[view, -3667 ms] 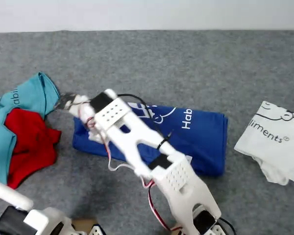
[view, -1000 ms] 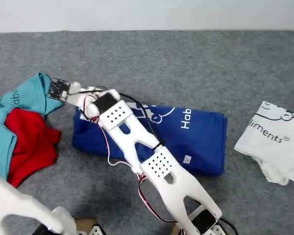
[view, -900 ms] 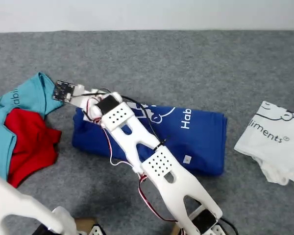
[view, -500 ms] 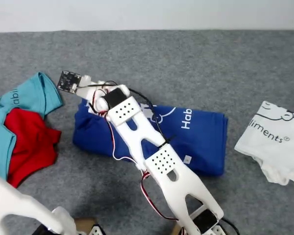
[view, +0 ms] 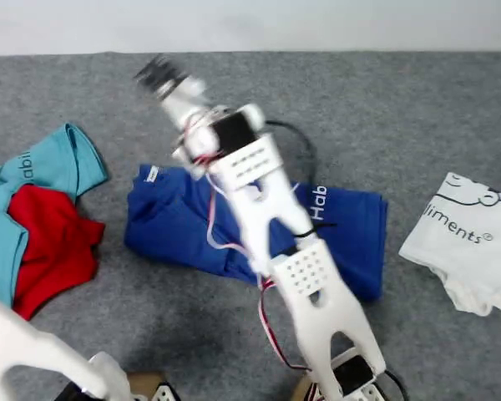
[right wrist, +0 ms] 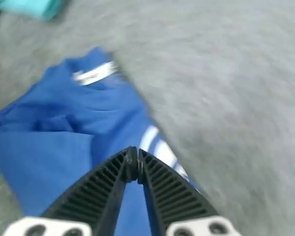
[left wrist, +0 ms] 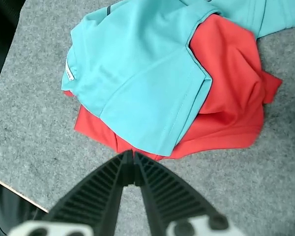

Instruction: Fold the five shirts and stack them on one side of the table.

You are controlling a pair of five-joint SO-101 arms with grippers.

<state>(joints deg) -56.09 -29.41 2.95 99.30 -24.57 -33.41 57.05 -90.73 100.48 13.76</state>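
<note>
On the grey table [view: 359, 109] the blue shirt [view: 171, 230] is judged part-folded, its collar end left rumpled. The right gripper [right wrist: 133, 158] is held above it, jaws pressed together on nothing. Next, the jaws would need to be spread and an edge pinched; the left gripper [left wrist: 133, 164] is likewise closed, empty, over the teal shirt [left wrist: 137, 73].

Four shirts lie before me on the grey tabletop [view: 359, 109]. The blue shirt [view: 171, 225] sits in the middle, folded into a rough rectangle, with white lettering on top and a white neck label at its far left corner. At the left edge, the teal shirt [left wrist: 137, 73] lies crumpled and unfolded, draped partly over the red shirt [left wrist: 231, 108], which is also rumpled and sticks out from under it. Well apart at the right edge, the white shirt [view: 468, 242] lies loosely folded, dark print facing up.
</note>
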